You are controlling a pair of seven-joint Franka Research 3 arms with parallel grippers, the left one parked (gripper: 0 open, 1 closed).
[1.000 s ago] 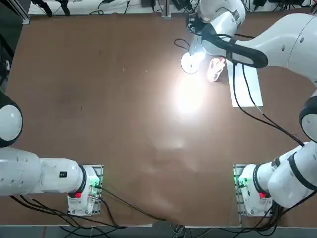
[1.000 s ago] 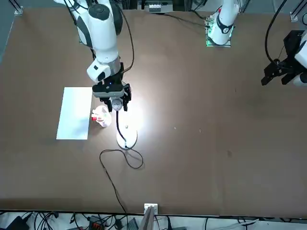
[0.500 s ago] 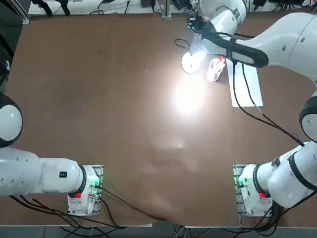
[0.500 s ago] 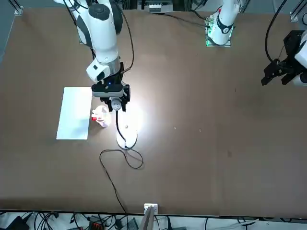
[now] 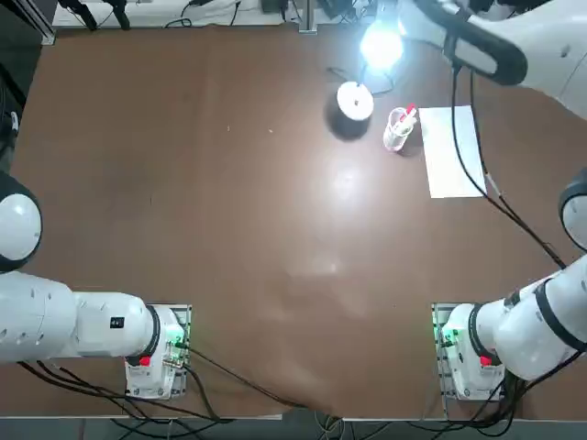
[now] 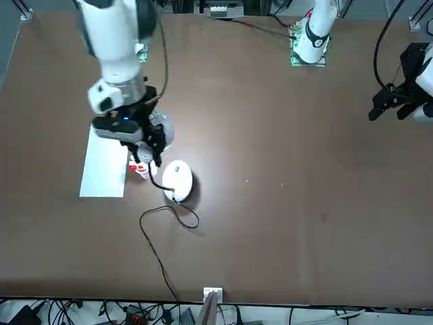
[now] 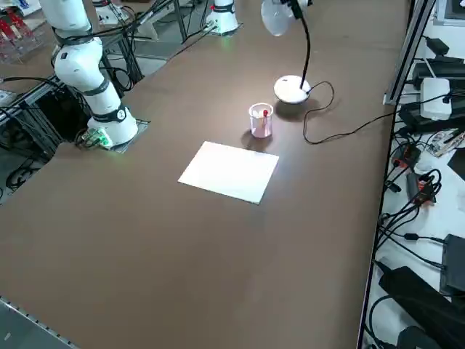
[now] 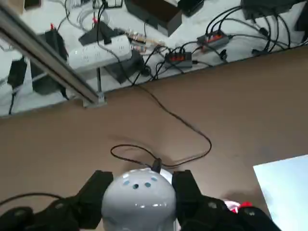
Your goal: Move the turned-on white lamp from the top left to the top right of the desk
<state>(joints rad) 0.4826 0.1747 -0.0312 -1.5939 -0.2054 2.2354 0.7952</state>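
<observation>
My right gripper (image 8: pixel 140 186) is shut on the glowing head of the white lamp (image 8: pixel 138 197), with a black finger (image 8: pixel 97 191) on either side. In the top view the lit head (image 5: pixel 381 46) hangs near the desk's far edge. The round base (image 5: pixel 355 99) is beneath it and throws a shadow toward the desk's middle. The front view shows the gripper (image 6: pixel 144 137) well above the brown desk (image 6: pixel 284 203) and the base (image 6: pixel 177 180) apparently raised off it. The black cord (image 6: pixel 169 218) trails in a loop to the far edge.
A clear pen cup (image 5: pixel 399 128) with red pens stands just right of the lamp base. A white paper sheet (image 5: pixel 451 151) lies beyond it, further right. Cables and power strips (image 8: pixel 98 53) lie past the desk's far edge.
My right gripper has risen with the lamp head held in it. The base has come up with it. The bright pool of light on the desk has gone.
</observation>
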